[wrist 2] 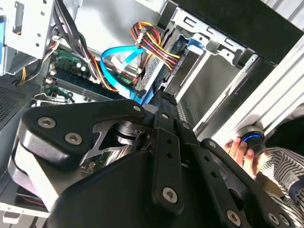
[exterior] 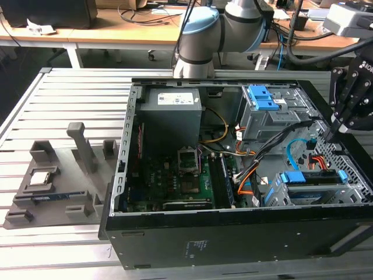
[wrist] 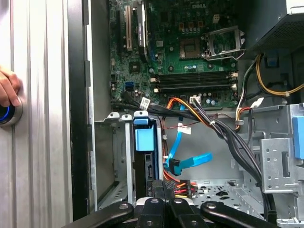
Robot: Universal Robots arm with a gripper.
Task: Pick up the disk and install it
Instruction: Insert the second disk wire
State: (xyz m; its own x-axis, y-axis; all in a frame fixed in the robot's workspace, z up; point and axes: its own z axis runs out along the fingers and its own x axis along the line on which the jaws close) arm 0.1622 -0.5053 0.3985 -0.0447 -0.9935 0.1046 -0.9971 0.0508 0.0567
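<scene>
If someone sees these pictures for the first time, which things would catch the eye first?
The open computer case on the slatted table, its green motherboard exposed, dominates the exterior view. At that view's right, the black gripper hangs over the case's edge, above the blue-bracketed disk sitting in its bay. A hand rests on a blue-lit button in the first wrist view.

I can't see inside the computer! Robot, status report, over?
Gripper right above the drive cage. Disk on edge in its slot, blue bracket showing. Blue cable close beside it; a hand on a button outside the case.
</scene>
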